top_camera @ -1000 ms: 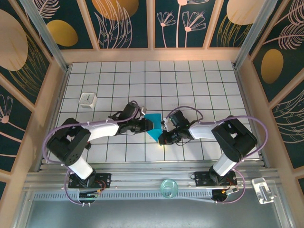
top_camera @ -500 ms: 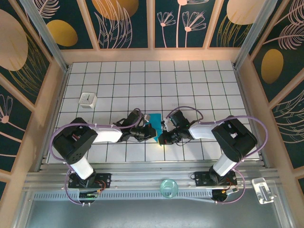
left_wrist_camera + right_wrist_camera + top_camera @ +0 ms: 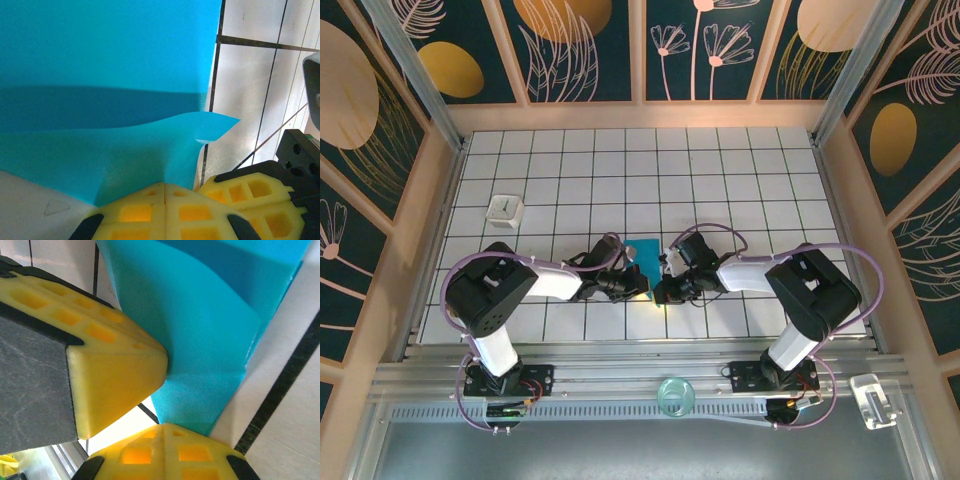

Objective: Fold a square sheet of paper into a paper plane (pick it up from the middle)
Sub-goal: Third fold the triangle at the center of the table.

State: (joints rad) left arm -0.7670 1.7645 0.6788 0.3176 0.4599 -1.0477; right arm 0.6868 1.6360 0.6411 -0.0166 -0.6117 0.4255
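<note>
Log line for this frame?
paper: partly folded | left gripper: shut on paper | right gripper: shut on paper | cube: apart, far left

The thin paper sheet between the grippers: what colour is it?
Plain teal-blue, unmarked thin paper sheet; the left wrist view shows it best.

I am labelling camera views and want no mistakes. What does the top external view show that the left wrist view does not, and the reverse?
Top external view adds: the small white cube on the grid table, both arms whole, and a clear round object at the near edge. Left wrist view adds: a lifted, curled corner of the teal paper and the seam of the left end effector's shut yellow fingers. Shared: the teal paper, the tiles, and the right end effector meeting the left at it.
</note>
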